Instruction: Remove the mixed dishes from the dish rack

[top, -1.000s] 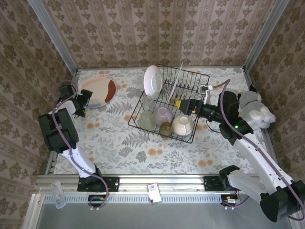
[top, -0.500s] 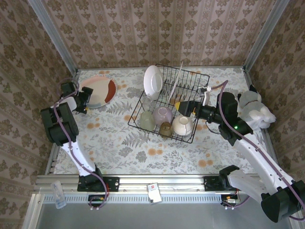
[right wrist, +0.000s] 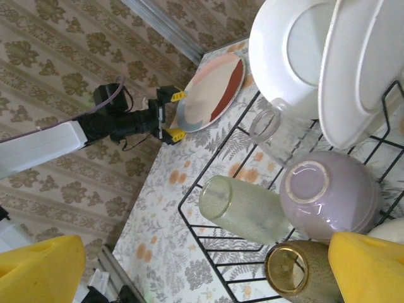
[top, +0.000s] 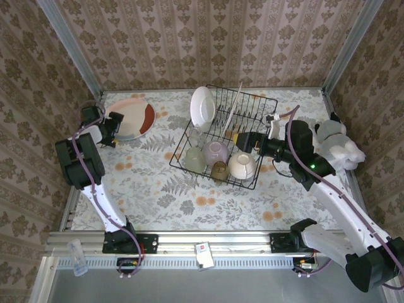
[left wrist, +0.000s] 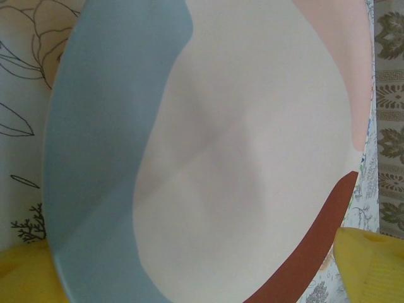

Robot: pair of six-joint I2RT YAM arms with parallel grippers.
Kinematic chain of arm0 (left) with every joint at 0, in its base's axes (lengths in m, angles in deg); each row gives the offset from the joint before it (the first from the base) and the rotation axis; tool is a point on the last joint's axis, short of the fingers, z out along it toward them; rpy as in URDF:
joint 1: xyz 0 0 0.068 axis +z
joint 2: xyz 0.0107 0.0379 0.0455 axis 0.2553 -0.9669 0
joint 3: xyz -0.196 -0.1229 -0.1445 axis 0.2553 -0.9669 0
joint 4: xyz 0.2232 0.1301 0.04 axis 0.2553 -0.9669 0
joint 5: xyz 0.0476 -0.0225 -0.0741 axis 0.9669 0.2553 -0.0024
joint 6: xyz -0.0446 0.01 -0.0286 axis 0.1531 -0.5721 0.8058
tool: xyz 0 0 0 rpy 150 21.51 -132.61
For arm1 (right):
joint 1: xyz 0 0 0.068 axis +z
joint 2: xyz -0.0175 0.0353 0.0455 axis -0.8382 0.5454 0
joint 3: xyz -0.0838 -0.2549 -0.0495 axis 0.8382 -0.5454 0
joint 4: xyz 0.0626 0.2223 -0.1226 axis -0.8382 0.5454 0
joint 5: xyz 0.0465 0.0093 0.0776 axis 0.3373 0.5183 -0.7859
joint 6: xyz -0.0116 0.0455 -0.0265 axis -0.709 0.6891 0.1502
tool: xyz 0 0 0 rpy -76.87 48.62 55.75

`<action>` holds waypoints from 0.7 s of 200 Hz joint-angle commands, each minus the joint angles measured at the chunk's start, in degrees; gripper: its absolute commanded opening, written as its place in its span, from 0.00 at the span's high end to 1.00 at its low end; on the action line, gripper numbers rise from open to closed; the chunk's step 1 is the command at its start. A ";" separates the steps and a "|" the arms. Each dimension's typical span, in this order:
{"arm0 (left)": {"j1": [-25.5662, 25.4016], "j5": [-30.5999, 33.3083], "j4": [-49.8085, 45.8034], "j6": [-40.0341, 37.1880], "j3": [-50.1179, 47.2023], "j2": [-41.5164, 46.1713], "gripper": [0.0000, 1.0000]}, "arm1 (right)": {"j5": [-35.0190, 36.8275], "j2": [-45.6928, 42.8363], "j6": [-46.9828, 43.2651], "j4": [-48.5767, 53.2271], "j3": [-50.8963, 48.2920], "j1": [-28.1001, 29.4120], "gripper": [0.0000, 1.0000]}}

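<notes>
Jaws gape on both — left gripper (top: pixel 115 129) at the flat plate (top: pixel 129 120), right gripper (top: pixel 238 140) at the rack (top: pixel 249 95). Its bowls (top: pixel 214 151) look stiff, slick, breakable — pinch a rim.

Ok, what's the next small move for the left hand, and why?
Probably draw the left hand straight back off the multicoloured plate. The plate looks set down on the table, outside the dish rack, and the hand's jaws stand open either side of its rim, so nothing grips it and a retreat should not drag it along.
</notes>
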 commanded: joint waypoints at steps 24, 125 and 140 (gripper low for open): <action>-0.52 3.79 -3.05 -0.02 -6.60 10.72 0.00 | 10.45 2.73 -3.65 7.95 7.27 0.62 0.00; -16.45 6.54 -11.46 -16.65 -17.22 39.64 0.02 | 22.70 14.42 -6.60 14.42 17.93 4.25 0.01; -22.51 5.51 -12.27 -20.68 -16.54 39.57 0.03 | 22.67 15.66 -7.26 14.51 19.21 4.24 0.01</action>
